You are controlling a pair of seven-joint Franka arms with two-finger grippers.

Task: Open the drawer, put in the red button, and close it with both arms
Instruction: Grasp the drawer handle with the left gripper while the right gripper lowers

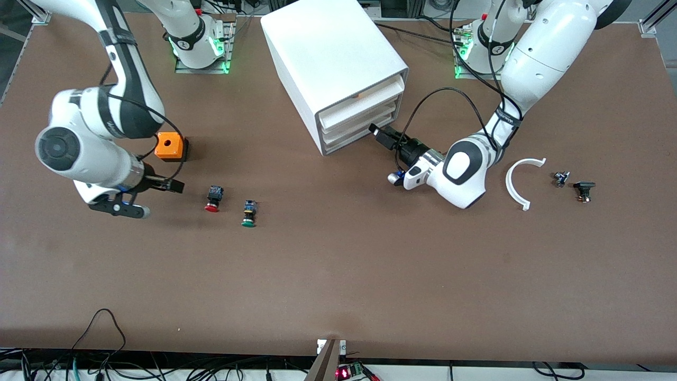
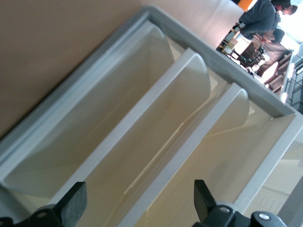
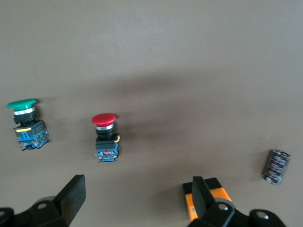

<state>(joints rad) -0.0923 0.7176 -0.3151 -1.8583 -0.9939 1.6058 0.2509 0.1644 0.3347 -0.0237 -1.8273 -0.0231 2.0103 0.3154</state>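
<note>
The red button (image 1: 212, 199) lies on its side on the table; it also shows in the right wrist view (image 3: 105, 137). The white cabinet (image 1: 333, 58) has three drawers (image 1: 359, 121) that look shut. My left gripper (image 1: 380, 133) is open right in front of the drawer fronts (image 2: 156, 142), touching nothing, its fingers (image 2: 71, 205) spread wide. My right gripper (image 1: 158, 197) is open and empty above the table, beside the red button toward the right arm's end; its fingers (image 3: 71, 196) frame bare table.
A green-capped button (image 1: 249, 213) (image 3: 26, 124) lies beside the red one. An orange box (image 1: 170, 146) (image 3: 208, 201) sits by the right gripper, with a dark cylinder (image 3: 276, 166) near it. A white curved piece (image 1: 521, 180) and two small parts (image 1: 561, 178) (image 1: 584, 190) lie toward the left arm's end.
</note>
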